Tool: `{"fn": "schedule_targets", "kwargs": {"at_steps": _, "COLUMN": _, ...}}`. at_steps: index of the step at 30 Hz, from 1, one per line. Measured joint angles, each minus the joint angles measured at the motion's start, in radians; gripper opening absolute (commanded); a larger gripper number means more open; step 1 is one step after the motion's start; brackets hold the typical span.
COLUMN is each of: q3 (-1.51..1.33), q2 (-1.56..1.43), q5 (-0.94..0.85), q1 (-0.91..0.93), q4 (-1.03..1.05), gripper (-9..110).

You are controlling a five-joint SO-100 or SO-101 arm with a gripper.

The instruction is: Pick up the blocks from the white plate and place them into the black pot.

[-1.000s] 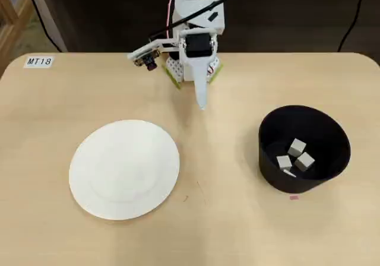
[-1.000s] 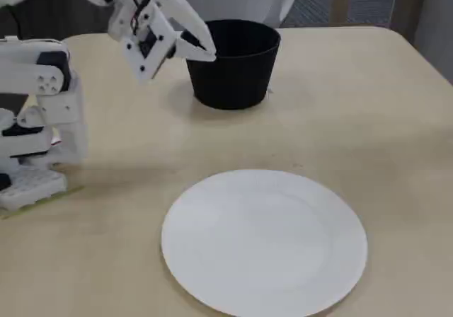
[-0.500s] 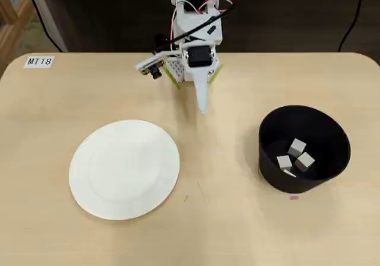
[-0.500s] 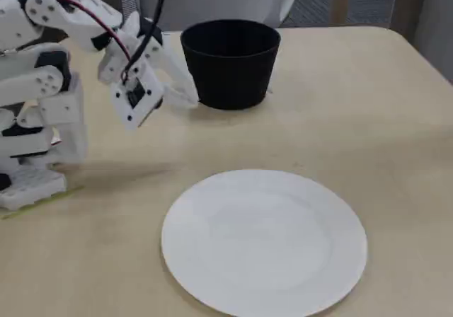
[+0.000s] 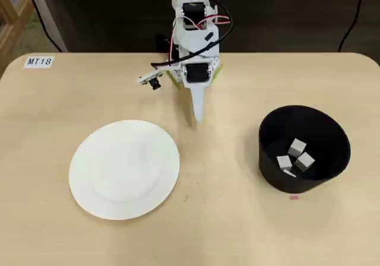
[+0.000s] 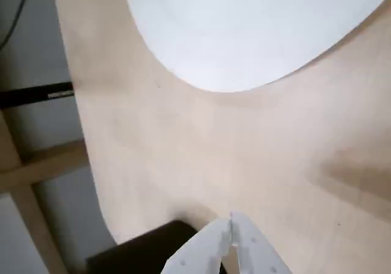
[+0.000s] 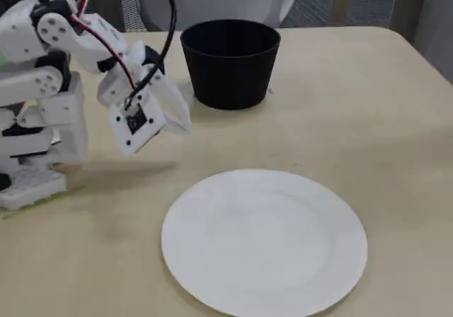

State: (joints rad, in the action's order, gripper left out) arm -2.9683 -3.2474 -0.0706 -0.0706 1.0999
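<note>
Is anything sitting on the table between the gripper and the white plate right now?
Nothing visible does. Only bare table lies between the gripper and the white plate. The plate itself is empty; the blocks sit inside the black pot.

Light wooden table (image 5: 237,230) — white "MT18" label (image 5: 39,61) at one corner.

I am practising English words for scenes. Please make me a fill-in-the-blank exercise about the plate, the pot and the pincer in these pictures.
1. The white plate has ____ blocks on it.
2. The blocks that can be seen all lie inside the black ____.
3. The pincer is ____ and holds nothing.
4. In the overhead view the black pot stands to the ____ of the plate.

Missing words: no; pot; shut; right
</note>
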Motion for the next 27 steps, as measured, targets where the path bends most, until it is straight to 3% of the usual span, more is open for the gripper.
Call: {"fn": "schedule_targets", "kwargs": {"at_steps": 27, "q3": -0.014, "q2": -0.003, "q5": -0.003, "q1": -0.014, "q4": -0.008, "gripper": -2}}
